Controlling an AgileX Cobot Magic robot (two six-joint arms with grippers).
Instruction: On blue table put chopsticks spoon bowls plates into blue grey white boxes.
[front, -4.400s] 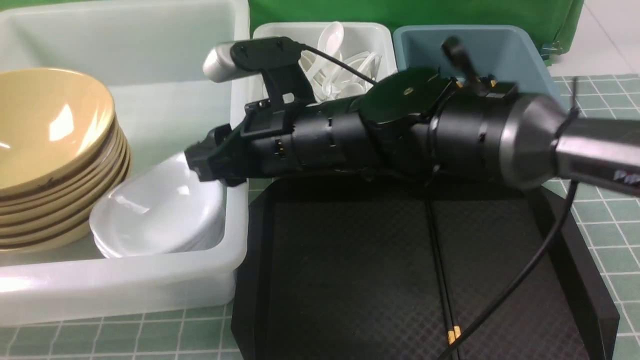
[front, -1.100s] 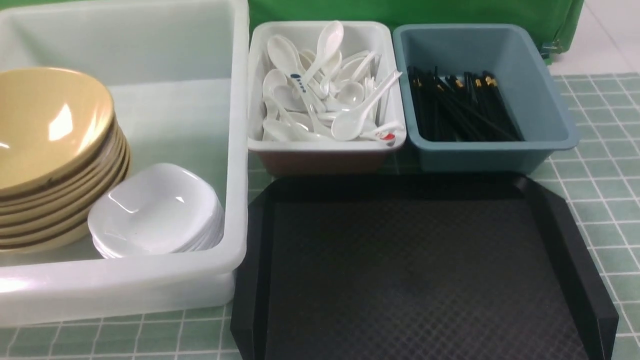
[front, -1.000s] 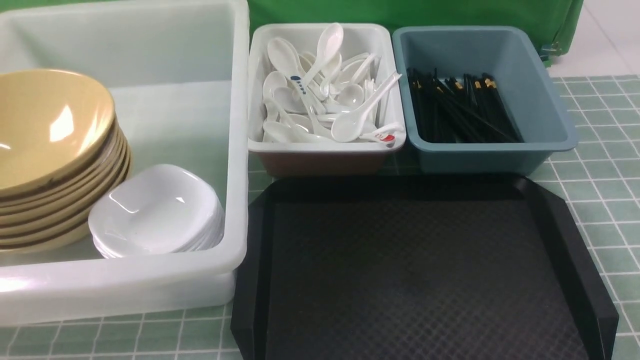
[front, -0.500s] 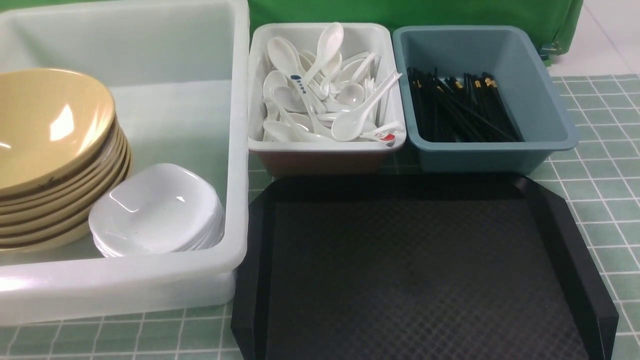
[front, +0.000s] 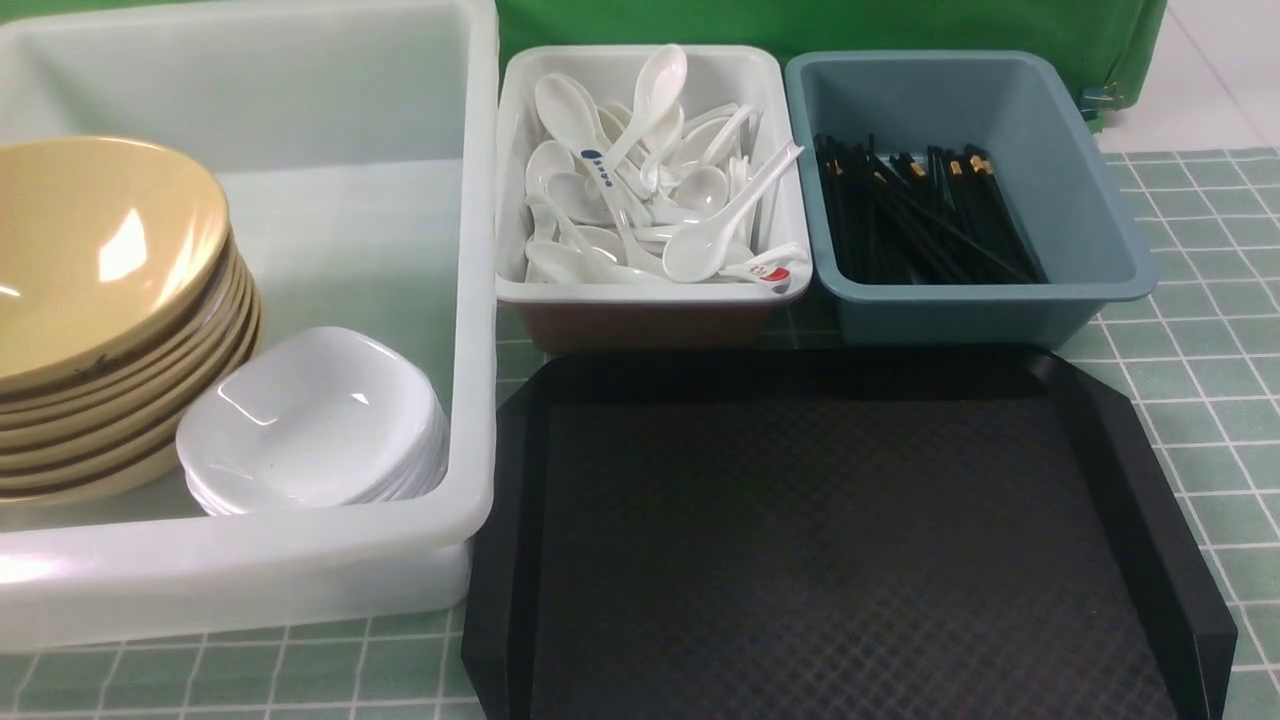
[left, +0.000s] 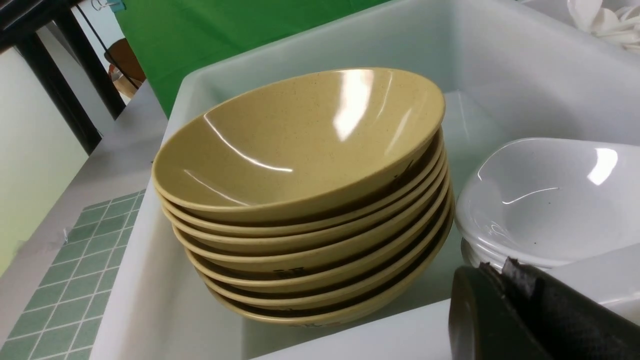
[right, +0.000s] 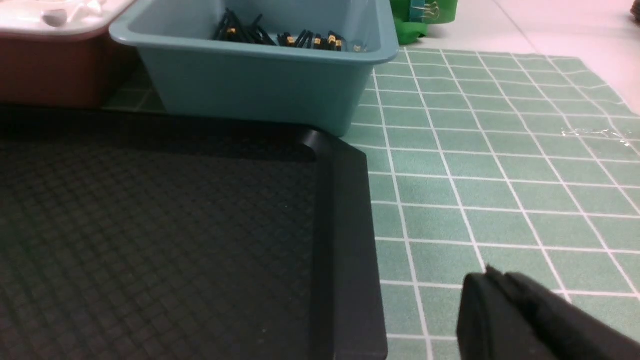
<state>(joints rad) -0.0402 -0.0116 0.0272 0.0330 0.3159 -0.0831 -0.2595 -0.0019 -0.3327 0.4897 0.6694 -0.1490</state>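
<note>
With the black textured tray (front: 820, 540) as the landmark, the large translucent tub (front: 240, 545) stands just to its left, while the white bin (front: 650, 293) and the blue-grey bin (front: 990, 293) sit side by side beyond its far edge, the blue-grey one on the right. Inside the tub, mustard-tan bowls (front: 100, 250) lean in a tilted stack farther from the tray, and glossy white dishes (front: 310, 420) nest together on the side nearer it. White soup spoons (front: 700, 245) crowd the white bin in a jumble, one with blue marks and another with red. Gold-banded black chopsticks (front: 920, 220) lie heaped in the blue-grey bin. Teal grid-covered table (front: 1210, 400) shows to the tray's right. Both the left gripper (left: 505, 270) and the right gripper (right: 492, 277) have their fingertips together, holding nothing.
</note>
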